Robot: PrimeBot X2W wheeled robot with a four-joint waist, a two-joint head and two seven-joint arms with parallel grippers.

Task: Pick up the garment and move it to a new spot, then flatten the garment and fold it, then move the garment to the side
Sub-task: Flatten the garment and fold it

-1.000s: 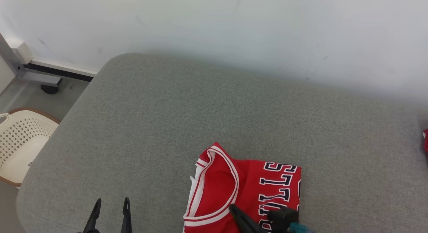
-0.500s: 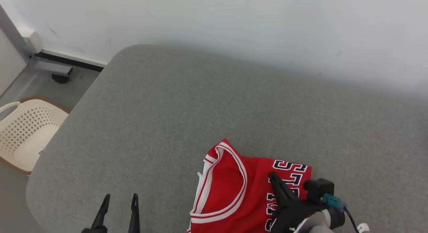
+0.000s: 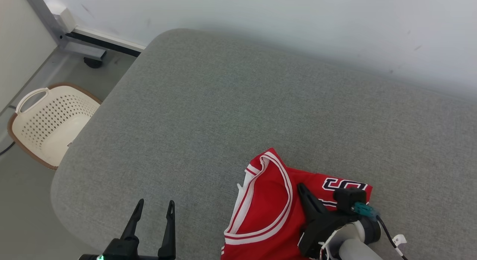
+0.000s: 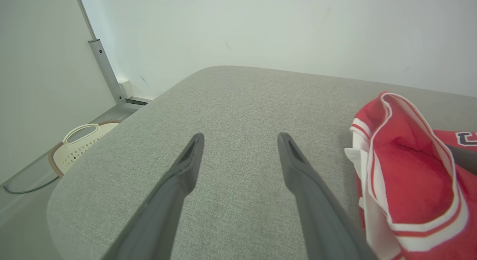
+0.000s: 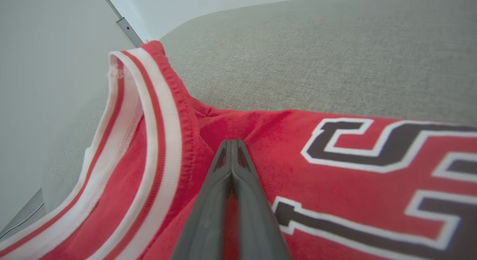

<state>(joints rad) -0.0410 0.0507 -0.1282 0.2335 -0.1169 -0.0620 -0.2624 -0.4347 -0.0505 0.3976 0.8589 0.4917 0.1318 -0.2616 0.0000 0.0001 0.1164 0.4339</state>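
Slippage was your main risk at this moment. Your right gripper point(image 3: 301, 186) had its two dark fingers pressed fully together, with the tips resting on the red basketball jersey with white-and-navy trim and block lettering point(image 3: 268, 204), just beside the collar band. The right wrist view showed the cloth puckering at the tips, yet you could not tell from it whether any fabric was actually nipped between them. The jersey lay folded into a compact packet on the near part of the grey upholstered cushion point(image 3: 223, 103), toward your right side, so the work appeared to have reached its last step, moving the garment aside. If you pushed or dragged with closed tips alone, the top layer would likely have slid over the layers beneath and undone the fold, or the raised collar could have caught and flipped over. A pull toward you might also have carried the packet off the cushion's near side. Your left gripper point(image 3: 155, 203) hovered over bare cushion with its fingers spread wide and holding nothing, well apart from the jersey, so it offered no support. The cream perforated plastic basket point(image 3: 52, 122) stood on the floor beyond the cushion's left edge.
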